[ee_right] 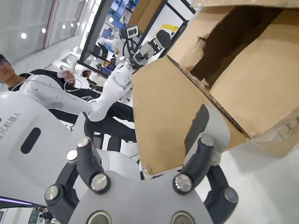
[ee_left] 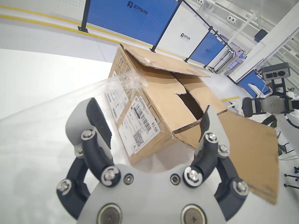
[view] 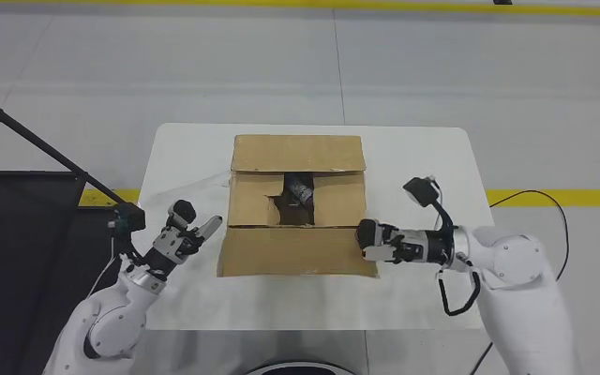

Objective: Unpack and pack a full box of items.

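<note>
Top view: dark item (view: 298, 192) inside box (view: 297, 153); left wrist view: side label (ee_left: 139, 127).

White table (view: 187, 169), cardboard box (view: 298, 153) (flaps open)

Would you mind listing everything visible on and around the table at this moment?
table: one, white, under everything.
cardboard box: one, brown, centre of the table, top flaps partly open.
item: one seen, dark, inside the box through the flap gap; kind unclear.
labels: at least two, white, on the box side facing the left arm.
tape scrap: one, clear, on the box's upper corner above the labels.
left end effector: one, silver and black, open, beside the box's near corner, not touching it.
right end effector: one, silver and black, open, at the near flap's corner.
</note>
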